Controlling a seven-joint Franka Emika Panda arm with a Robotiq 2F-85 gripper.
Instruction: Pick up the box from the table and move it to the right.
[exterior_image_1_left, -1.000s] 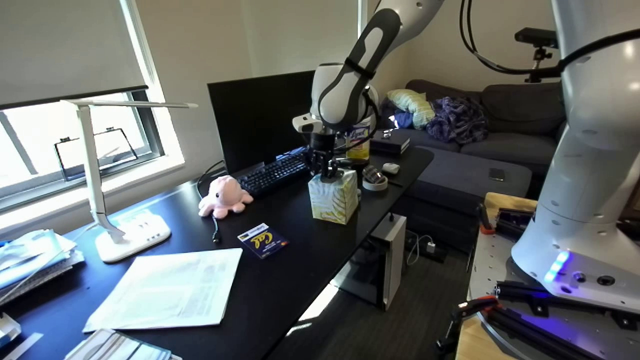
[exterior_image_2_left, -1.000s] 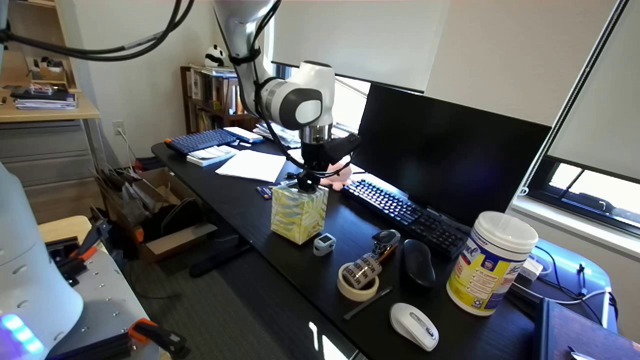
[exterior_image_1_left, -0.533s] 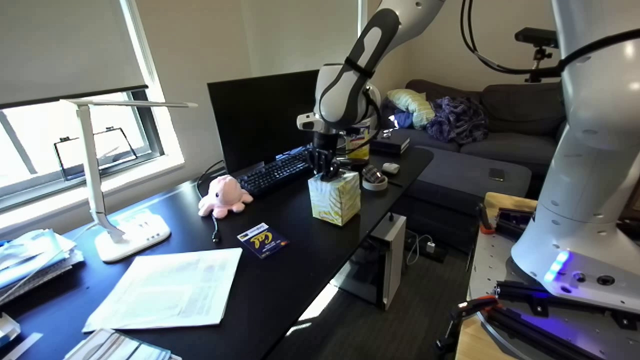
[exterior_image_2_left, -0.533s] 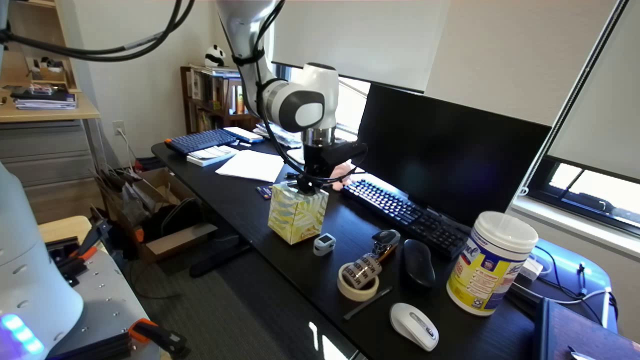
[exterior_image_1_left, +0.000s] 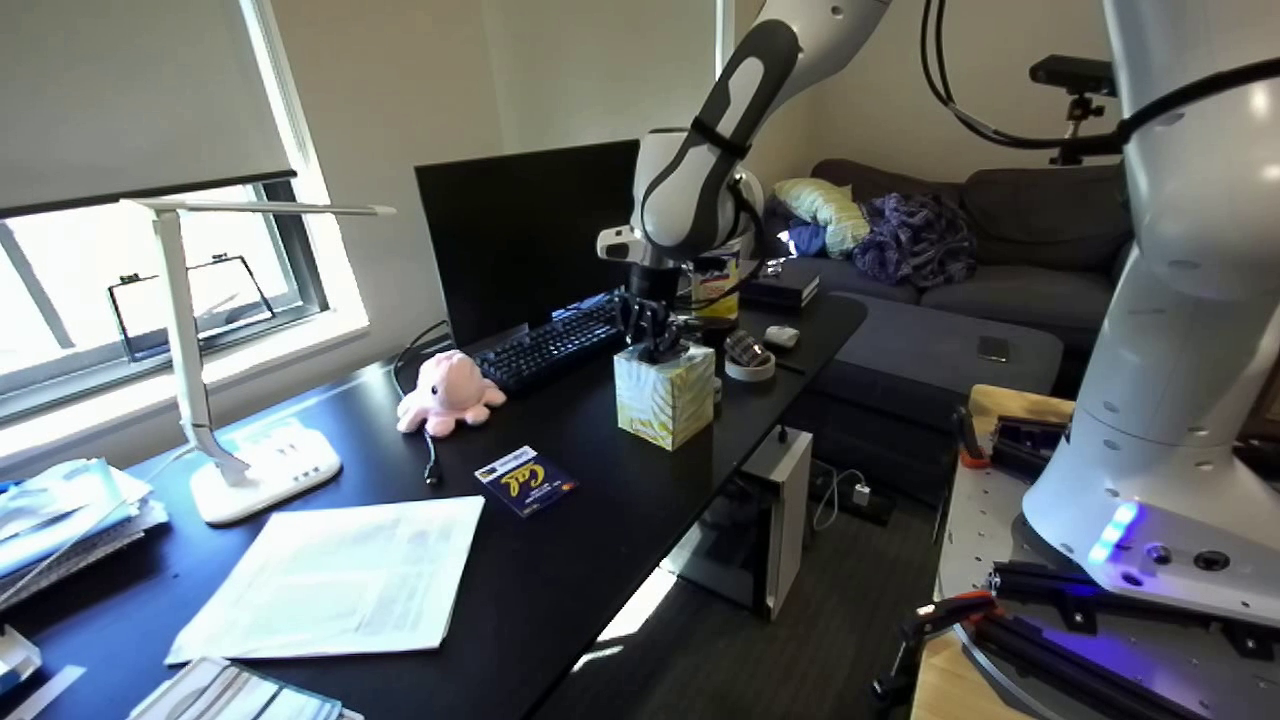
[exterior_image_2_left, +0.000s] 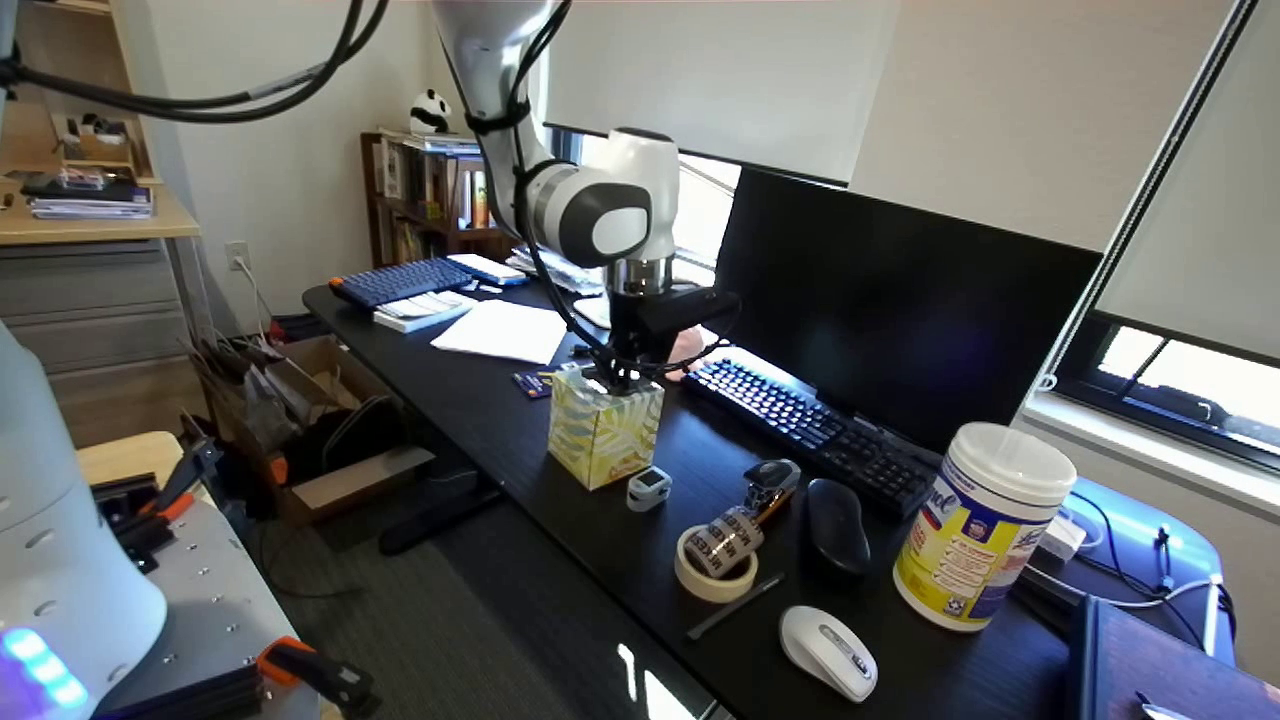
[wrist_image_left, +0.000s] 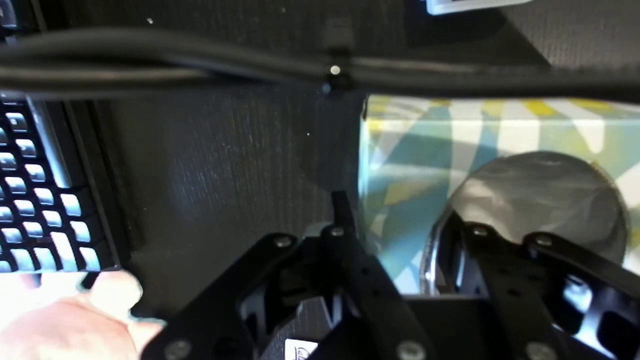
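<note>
The box (exterior_image_1_left: 648, 402), a yellow-green and tan tissue cube, stands upright on the black table (exterior_image_1_left: 560, 570); it shows in both exterior views (exterior_image_2_left: 600, 440). My gripper (exterior_image_1_left: 660, 350) points down at its top. In the wrist view the gripper (wrist_image_left: 396, 212) straddles the box's top panel (wrist_image_left: 407, 150): one finger is outside, close against the side, and the other is in the round opening, against its rim. The fingers are opening, letting go of this strip of the box. The tip in the opening is partly hidden. I cannot tell whether the box's base is slightly raised.
A small white-grey device (exterior_image_2_left: 649, 489) sits right beside the box. Beyond it are a tape roll (exterior_image_2_left: 715, 565), a white mouse (exterior_image_2_left: 828, 652) and a wipes tub (exterior_image_2_left: 980, 530). A keyboard (exterior_image_1_left: 550, 345), monitor (exterior_image_1_left: 540, 240) and pink plush (exterior_image_1_left: 448, 392) stand behind. A white sheet (exterior_image_1_left: 340, 580) lies nearby.
The box has turned a little and shifted slightly, together with a small shift of my gripper. The other things have not moved.
</note>
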